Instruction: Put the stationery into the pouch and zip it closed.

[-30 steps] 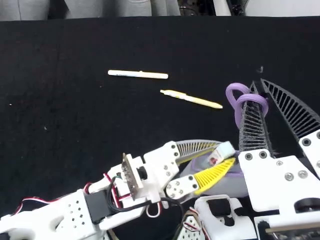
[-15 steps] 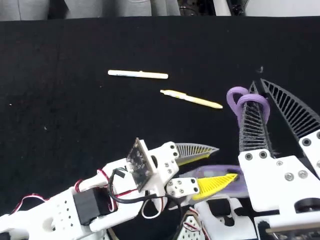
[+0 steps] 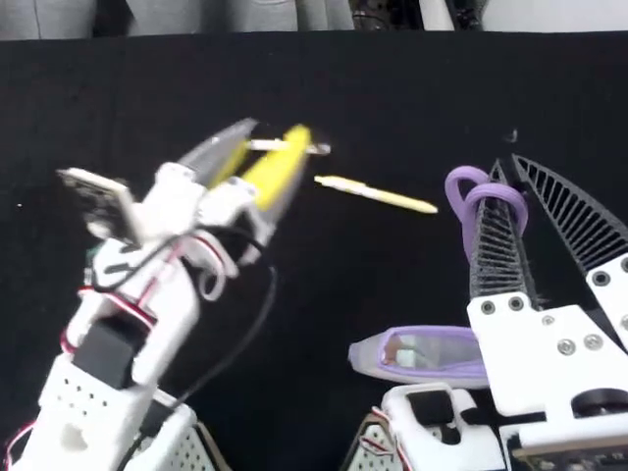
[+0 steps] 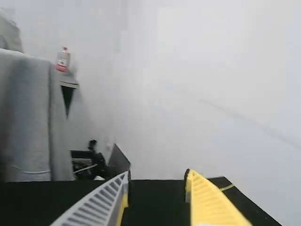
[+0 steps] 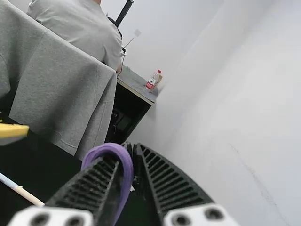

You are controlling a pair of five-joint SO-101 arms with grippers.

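While the left gripper (image 3: 273, 132) is moving part-open above the far white pen (image 3: 319, 149), that pen may be knocked aside by an off-centre descent.

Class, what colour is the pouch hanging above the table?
The pouch is light purple, seen best in the high view.

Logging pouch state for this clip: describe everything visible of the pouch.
The pouch is a flat, translucent lilac case, soft-looking, hanging above the black table from the right gripper, one end hidden behind the right arm. Something pale shows through its wall. Its zip state cannot be told. A matching purple loop sits pinched in the right gripper; the link to the pouch is hidden.
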